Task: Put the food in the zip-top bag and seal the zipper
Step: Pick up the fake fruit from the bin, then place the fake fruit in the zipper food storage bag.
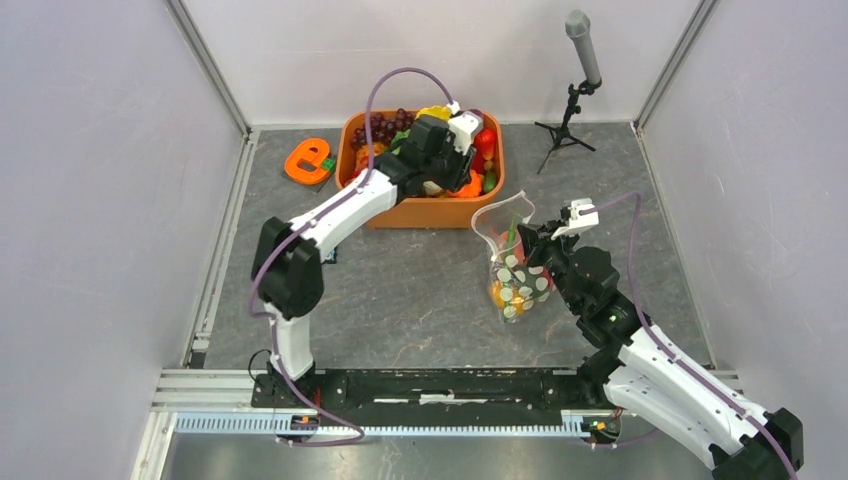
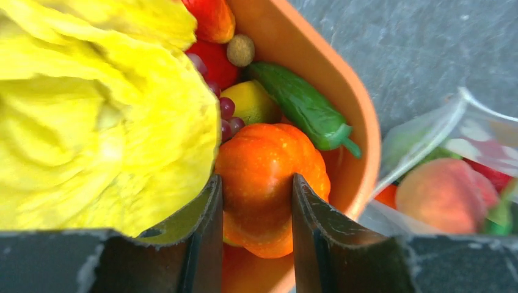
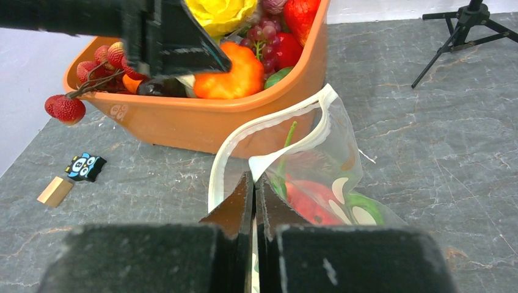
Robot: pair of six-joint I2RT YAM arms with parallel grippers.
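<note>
My left gripper (image 2: 256,183) reaches into the orange tub (image 1: 420,212), and its fingers press both sides of an orange toy pumpkin (image 2: 269,165). Other food lies around it: a green chili pepper, a yellow leafy piece (image 2: 91,110), grapes and red pieces. The zip-top bag (image 1: 515,270) stands just right of the tub with its mouth open. It holds a peach (image 2: 437,195) and red and green pieces (image 3: 308,204). My right gripper (image 3: 255,178) is shut on the bag's near mouth edge, beside the whitish zipper (image 3: 278,116), which curves open.
A microphone on a small tripod (image 1: 575,90) stands at the back right. An orange object (image 1: 308,160) lies left of the tub. A small black-and-blue figure (image 3: 85,166) and a tan block (image 3: 55,190) lie on the grey table. A lychee cluster (image 3: 67,107) hangs over the tub's rim.
</note>
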